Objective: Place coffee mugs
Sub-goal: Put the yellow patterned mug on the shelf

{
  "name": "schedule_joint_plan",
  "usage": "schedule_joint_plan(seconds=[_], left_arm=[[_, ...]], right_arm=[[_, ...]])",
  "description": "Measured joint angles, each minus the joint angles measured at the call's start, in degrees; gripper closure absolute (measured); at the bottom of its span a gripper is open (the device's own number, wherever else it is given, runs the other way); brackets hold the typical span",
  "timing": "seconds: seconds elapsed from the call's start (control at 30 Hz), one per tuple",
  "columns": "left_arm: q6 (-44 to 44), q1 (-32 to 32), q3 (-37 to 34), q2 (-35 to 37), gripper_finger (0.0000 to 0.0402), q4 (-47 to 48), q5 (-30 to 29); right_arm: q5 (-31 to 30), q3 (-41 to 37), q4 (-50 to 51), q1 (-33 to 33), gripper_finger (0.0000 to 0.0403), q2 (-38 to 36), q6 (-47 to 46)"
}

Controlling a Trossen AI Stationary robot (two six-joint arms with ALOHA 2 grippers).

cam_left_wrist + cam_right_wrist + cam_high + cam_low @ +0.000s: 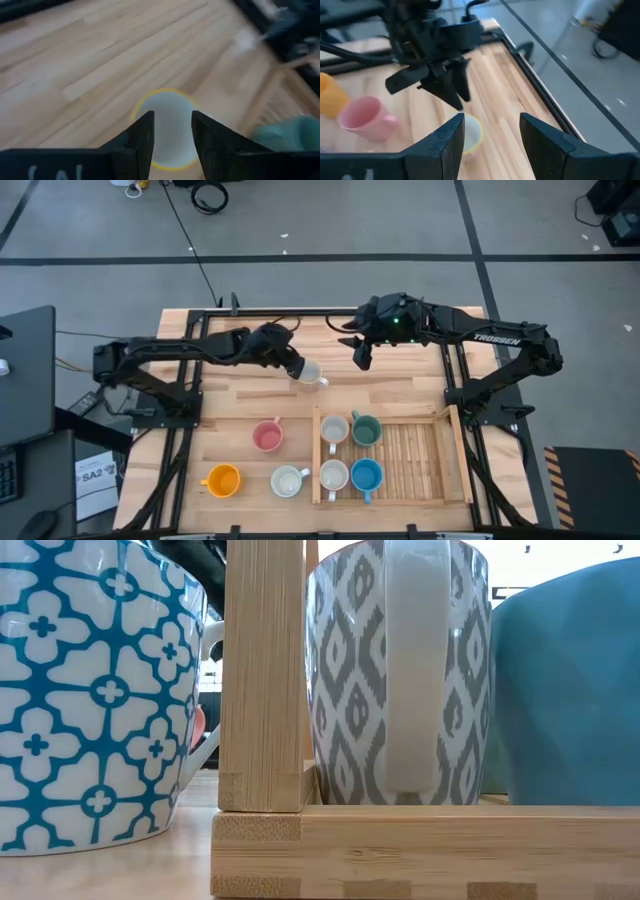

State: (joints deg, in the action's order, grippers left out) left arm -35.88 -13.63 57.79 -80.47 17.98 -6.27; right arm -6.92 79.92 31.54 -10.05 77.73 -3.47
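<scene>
A white mug with a yellow rim (312,372) stands upright on the bare table at mid-table; it also shows in the left wrist view (170,112) and the right wrist view (472,131). My left gripper (296,367) hangs just above it, open, its fingers (455,97) slanting down, with nothing between them. My right gripper (361,356) is moving, open, over the table's far middle. A pink mug (267,436), an orange mug (222,480) and a white mug (288,480) stand on the table. Two white mugs, a green one (366,429) and a blue one (366,474) stand in the wooden tray (410,460).
The tray's right half (425,465) holds nothing. The low view is filled by a blue-patterned mug (90,690), the tray's corner post (262,670), a grey-patterned mug (400,670) and the blue mug (570,690). Black frame rails (455,380) run along the table's sides.
</scene>
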Motion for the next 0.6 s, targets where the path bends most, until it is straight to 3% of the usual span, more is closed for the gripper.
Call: schedule_joint_plan(seconds=[0.27, 0.6], left_arm=[[8.3, 0.0, 0.0, 6.7, 0.0264, 2.3, 4.0], [14.2, 0.4, 0.0, 11.4, 0.0264, 11.6, 4.0]], right_arm=[[3.3, 0.0, -7.2, -1.5, 0.0206, 2.2, 7.2], [10.6, 0.0, -13.8, -4.4, 0.0206, 13.9, 11.3]])
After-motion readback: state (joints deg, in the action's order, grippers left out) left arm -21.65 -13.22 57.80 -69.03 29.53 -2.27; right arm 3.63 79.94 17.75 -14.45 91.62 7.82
